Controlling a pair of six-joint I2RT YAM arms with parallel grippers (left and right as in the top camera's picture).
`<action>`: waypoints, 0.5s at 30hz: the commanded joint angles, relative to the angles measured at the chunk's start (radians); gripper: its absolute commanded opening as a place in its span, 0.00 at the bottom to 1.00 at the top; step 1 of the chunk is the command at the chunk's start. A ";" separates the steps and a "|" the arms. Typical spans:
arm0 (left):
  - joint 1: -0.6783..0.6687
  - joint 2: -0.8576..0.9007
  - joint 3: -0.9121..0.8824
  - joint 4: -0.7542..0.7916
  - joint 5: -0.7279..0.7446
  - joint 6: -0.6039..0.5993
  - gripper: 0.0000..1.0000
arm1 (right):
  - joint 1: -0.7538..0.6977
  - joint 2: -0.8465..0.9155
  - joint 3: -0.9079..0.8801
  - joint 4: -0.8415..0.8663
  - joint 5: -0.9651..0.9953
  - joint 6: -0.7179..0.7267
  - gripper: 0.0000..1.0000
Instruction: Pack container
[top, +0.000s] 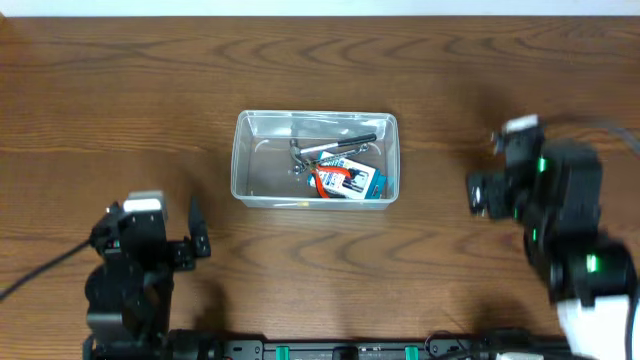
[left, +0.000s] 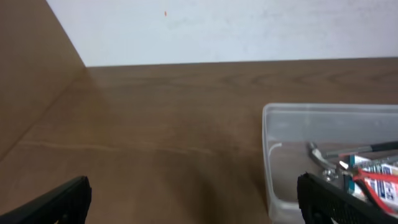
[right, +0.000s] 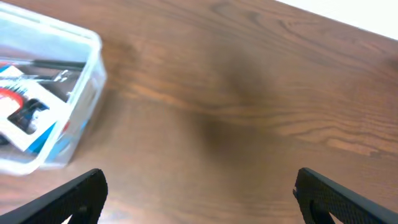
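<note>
The clear plastic container (top: 250, 160) stands mid-table. Inside it lie a metal tool with a black handle (top: 340, 143) and a blue-and-white package with a red-handled tool (top: 348, 180). The container also shows in the left wrist view (left: 273, 162) at the right and in the right wrist view (right: 87, 99) at the left. My left gripper (left: 199, 202) is open and empty, raised at the front left, short of the container. My right gripper (right: 202, 193) is open and empty, to the right of the container.
The wooden table runs to a white wall at the back (left: 249, 31). A brown panel (left: 25, 74) stands at the left in the left wrist view. A black rail with green clips (top: 360, 350) lies along the front edge.
</note>
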 joint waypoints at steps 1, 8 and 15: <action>-0.006 -0.049 -0.003 -0.026 -0.005 0.021 0.98 | 0.022 -0.122 -0.113 -0.003 0.019 0.014 0.99; -0.008 -0.056 -0.003 -0.175 -0.002 0.018 0.98 | 0.022 -0.262 -0.216 -0.170 0.017 0.014 0.99; -0.008 -0.056 -0.003 -0.190 0.033 -0.006 0.98 | 0.022 -0.261 -0.217 -0.340 0.016 0.014 0.99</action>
